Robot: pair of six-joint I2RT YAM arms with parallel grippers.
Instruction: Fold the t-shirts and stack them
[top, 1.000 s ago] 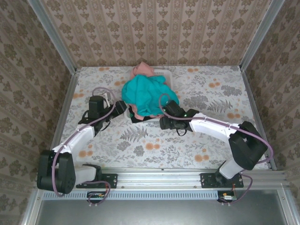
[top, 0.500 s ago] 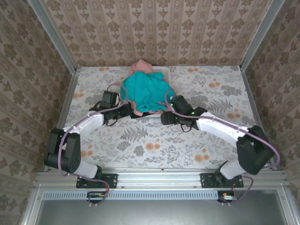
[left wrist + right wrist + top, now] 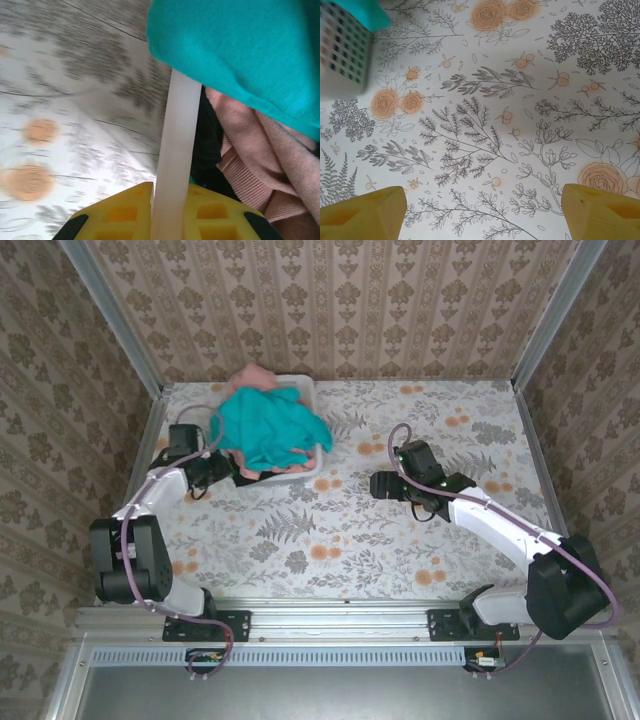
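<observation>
Floral print in grey and orange covers the bench, and patterned beige wallpaper lines the walls on three sides.

The left tool is clamped on the left rim of a white slotted plastic laundry basket. In the left wrist view its yellow fingers press on either side of the white rim strip. Just past that rim lie the t-shirts. One teal t-shirt is crumpled and heaped on top, spilling over the basket's edges. Salmon-pink cloth with ribbed hems lies under and behind it. I cannot tell how many pink shirts make up that bundle. The basket stands at the back left of the bench, near the wall.

The right tool hovers over bare bench right of centre, well apart from the basket. Its two yellow fingers are spread wide, with nothing between them. A corner of the basket's grid wall and a bit of teal cloth show at the upper left of the right wrist view.
</observation>
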